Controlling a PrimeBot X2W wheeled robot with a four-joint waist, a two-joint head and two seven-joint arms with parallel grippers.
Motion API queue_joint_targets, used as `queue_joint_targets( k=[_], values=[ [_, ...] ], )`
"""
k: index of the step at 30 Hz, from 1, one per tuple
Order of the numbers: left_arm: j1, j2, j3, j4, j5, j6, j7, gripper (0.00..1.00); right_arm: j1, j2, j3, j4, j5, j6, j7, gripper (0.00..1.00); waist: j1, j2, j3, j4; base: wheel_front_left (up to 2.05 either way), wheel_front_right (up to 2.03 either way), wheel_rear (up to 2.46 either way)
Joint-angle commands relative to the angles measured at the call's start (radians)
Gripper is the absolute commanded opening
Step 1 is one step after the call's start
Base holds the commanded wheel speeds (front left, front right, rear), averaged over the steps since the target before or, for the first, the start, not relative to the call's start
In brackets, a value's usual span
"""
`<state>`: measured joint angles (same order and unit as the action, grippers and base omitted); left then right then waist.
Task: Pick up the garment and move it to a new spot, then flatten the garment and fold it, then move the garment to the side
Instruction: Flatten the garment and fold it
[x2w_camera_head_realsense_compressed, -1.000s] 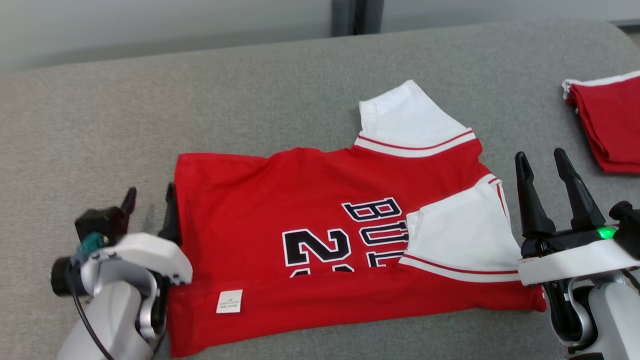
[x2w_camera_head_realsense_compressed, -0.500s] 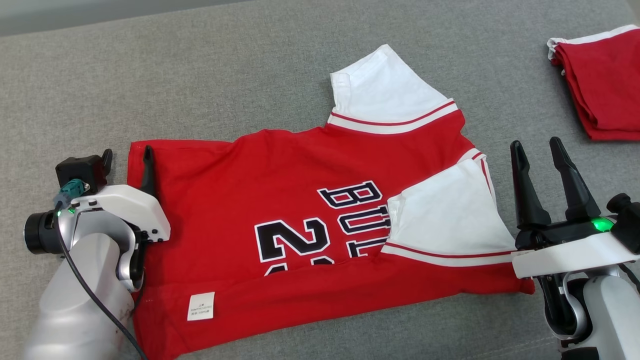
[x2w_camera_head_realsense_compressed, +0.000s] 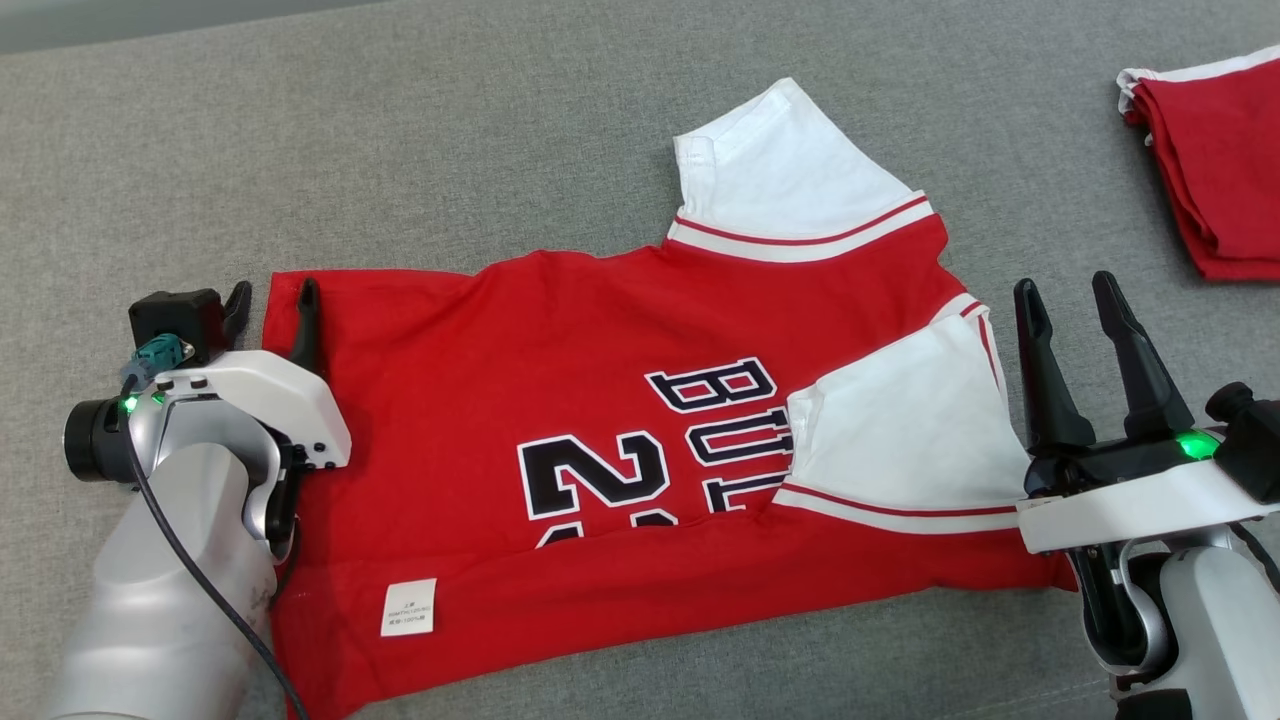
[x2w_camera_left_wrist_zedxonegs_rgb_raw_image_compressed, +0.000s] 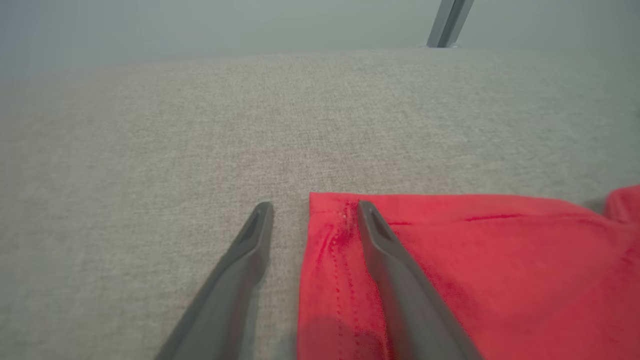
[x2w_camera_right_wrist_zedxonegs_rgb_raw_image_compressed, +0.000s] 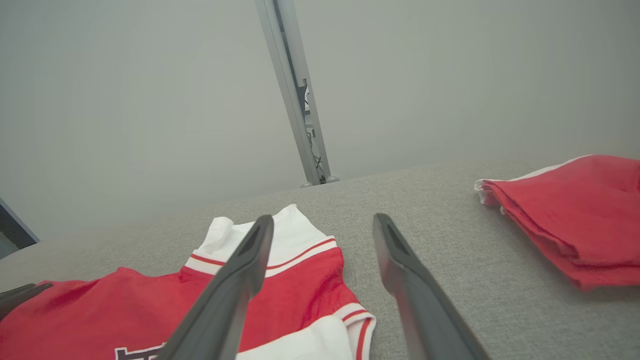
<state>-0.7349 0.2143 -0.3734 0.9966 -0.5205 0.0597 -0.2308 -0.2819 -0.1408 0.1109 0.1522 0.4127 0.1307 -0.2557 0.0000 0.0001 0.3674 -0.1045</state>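
Left arm comes in low from the near-left, wrist roughly level. The left gripper (x2w_camera_head_realsense_compressed: 274, 292) has its jaws spread and empty, straddling the garment's (x2w_camera_head_realsense_compressed: 560, 380) far-left corner. One finger (x2w_camera_left_wrist_zedxonegs_rgb_raw_image_compressed: 240, 260) is over bare upholstery, the other over the stitched red hem. Can't tell if either one touches down.

Right arm sits at the near-right with its fingers angled up and away. The right gripper (x2w_camera_head_realsense_compressed: 1062, 287) is wide open, holding nothing, just beside the garment's right edge next to the folded-in white sleeve (x2w_camera_head_realsense_compressed: 900, 440).

Garment is a thin red knit jersey lying mostly flat mid-surface. It has white sleeves with red stripe trim and black-and-white block print. The near edge is folded up over the print, and a small white label (x2w_camera_head_realsense_compressed: 408, 607) shows on that flap. The other sleeve sticks out toward the far side.

The surface (x2w_camera_head_realsense_compressed: 450, 150) is grey woven fabric with a coarse texture. A folded red pile (x2w_camera_head_realsense_compressed: 1215, 170) with a white edge lies far right, well apart from the jersey. A grey metal post (x2w_camera_right_wrist_zedxonegs_rgb_raw_image_compressed: 295, 100) stands against the pale wall behind.
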Motion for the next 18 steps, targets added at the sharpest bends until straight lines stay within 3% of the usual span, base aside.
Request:
queue_joint_targets(
  k=[1, 2, 12, 18],
  values=[
    [-0.015, -0.002, -0.005, 0.020, 0.006, -0.011, -0.004, 0.13, -0.010, -0.006, -0.001, 0.006, -0.006, 0.000, -0.005, 1.00, 0.0000, -0.0001, 0.000, 0.001, 0.00, 0.00, 0.00],
    [-0.019, -0.005, -0.006, 0.027, 0.005, -0.015, -0.005, 0.00, -0.010, -0.007, -0.003, 0.007, -0.006, 0.000, -0.006, 1.00, 0.0000, -0.0001, 0.001, 0.003, 0.00, 0.00, 0.00],
    [-0.041, -0.028, 0.020, -0.010, -0.005, -0.029, -0.033, 0.00, -0.119, -0.062, 0.018, 0.035, 0.010, 0.000, 0.056, 1.00, 0.0000, -0.0001, 0.009, 0.078, 0.00, 0.00, 0.00],
    [-0.050, -0.079, -0.005, -0.062, 0.021, -0.036, -0.035, 0.00, -0.339, -0.100, 0.027, 0.196, 0.094, 0.000, 0.192, 1.00, 0.0000, -0.0001, 0.045, 0.159, 0.00, 0.00, 0.00]
  ],
)
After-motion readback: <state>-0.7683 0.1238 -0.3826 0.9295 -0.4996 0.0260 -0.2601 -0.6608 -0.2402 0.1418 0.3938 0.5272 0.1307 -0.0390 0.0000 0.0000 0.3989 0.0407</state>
